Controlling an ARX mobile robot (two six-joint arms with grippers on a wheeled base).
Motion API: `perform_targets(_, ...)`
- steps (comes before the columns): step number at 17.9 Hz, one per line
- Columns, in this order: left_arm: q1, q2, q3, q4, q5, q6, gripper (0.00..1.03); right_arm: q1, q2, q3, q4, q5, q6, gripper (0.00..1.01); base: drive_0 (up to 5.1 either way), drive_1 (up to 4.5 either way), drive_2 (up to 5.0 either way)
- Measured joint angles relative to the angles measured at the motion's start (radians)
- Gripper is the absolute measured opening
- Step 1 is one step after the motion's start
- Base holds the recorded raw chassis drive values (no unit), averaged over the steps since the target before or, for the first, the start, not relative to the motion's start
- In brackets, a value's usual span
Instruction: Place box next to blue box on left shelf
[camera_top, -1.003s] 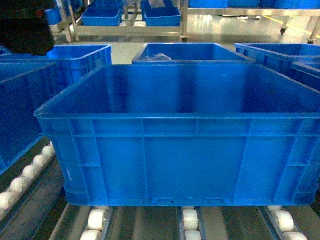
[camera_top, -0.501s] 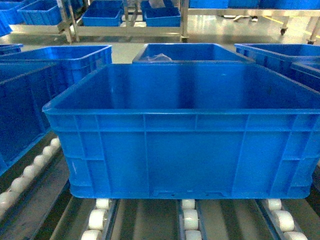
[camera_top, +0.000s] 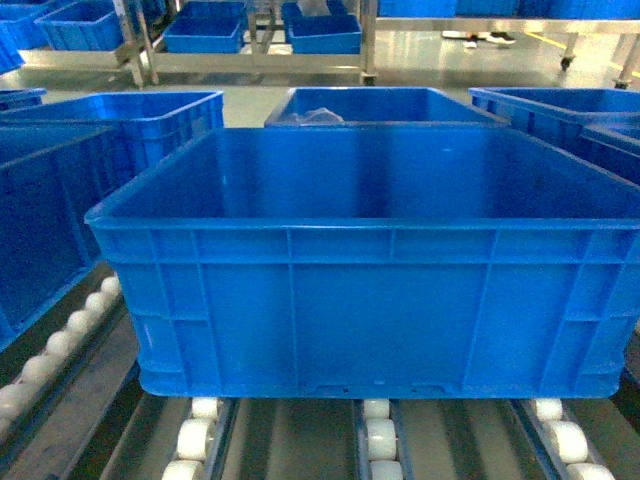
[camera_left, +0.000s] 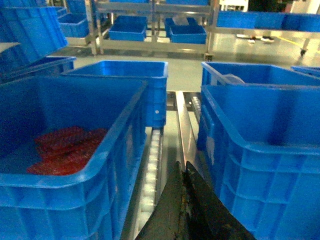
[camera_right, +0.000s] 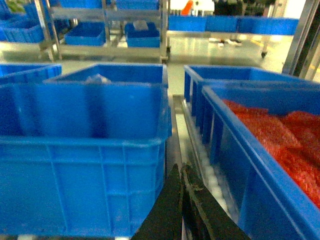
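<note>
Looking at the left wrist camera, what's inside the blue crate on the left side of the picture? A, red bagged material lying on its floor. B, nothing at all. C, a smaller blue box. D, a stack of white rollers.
A: in the left wrist view the neighbouring crate holds red material lying on its floor, while the box to the right shows nothing inside.

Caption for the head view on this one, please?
Empty blue box resting on the left shelf's white rollers, beside another blue box on its left; no grippers in view.
</note>
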Motion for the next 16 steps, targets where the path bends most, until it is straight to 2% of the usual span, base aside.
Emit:
perform_targets(2, -0.01, -0.028, -0.028, 0.008, 0.016, 0.001, 0.02, 0.0, -0.056, 0.0, -0.053, -0.002, 0.0, 0.02, 0.0, 0.0, 0.0)
perform_targets(9, -0.01, -0.203, -0.028, -0.154, 0.016, 0.001, 0.02, 0.0, -0.235, 0.0, -0.225, -0.002, 0.0, 0.02, 0.0, 0.0, 0.0)
perform_targets(15, -0.01, -0.285, -0.028, -0.239, 0.016, 0.001, 0.02, 0.0, -0.322, 0.0, -0.31, -0.002, 0.0, 0.02, 0.0, 0.0, 0.0)
perform_targets(16, -0.01, -0.343, -0.026, -0.323, 0.016, 0.001, 0.02, 0.0, -0.362, 0.0, -0.372, -0.002, 0.0, 0.02, 0.0, 0.0, 0.0)
